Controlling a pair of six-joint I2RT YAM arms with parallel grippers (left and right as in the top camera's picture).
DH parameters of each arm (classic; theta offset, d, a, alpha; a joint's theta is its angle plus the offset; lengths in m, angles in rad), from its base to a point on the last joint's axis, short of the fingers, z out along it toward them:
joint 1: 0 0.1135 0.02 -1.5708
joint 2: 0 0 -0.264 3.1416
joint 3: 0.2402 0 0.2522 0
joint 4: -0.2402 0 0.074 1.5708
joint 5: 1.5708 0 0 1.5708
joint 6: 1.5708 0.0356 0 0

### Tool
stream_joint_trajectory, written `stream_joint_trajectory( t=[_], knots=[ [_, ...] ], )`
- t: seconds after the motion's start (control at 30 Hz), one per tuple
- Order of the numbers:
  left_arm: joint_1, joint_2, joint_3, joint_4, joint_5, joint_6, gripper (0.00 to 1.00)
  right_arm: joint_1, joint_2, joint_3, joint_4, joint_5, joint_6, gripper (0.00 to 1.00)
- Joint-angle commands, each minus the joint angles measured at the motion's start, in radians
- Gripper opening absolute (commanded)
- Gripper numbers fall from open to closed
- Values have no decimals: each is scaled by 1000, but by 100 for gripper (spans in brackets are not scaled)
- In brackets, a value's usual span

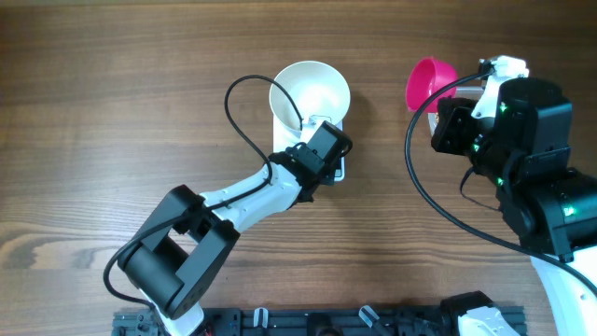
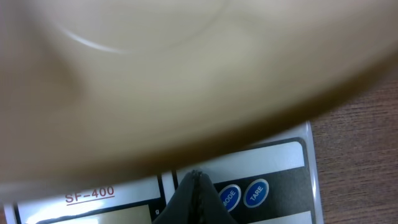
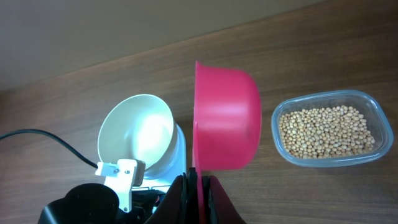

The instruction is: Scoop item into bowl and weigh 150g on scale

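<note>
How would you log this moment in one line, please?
left pincer: shut, by scale buttons | right pincer: shut on scoop | bowl: empty, on scale | beans: in tub

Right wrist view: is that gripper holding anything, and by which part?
Yes: the right gripper is shut on the pink scoop, pinching its thin handle just behind the cup.

empty white bowl (image 1: pixel 310 91) sits on scale (image 2: pixel 283 154), beans (image 3: pixel 328 130) well apart.

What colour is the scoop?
The scoop is magenta pink, best seen in the right wrist view.
</note>
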Motion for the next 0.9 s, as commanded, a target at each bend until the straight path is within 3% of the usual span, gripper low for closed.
stream_joint_trajectory(
  t=[0.0,0.87],
  knots=[
    [-1,37,8,-6,-9,19,4,-5,5,23,2,-17,-19,4],
    [-5,47,8,-69,14,12,4,-5,5,23,-11,-21,-16,4]
  ],
)
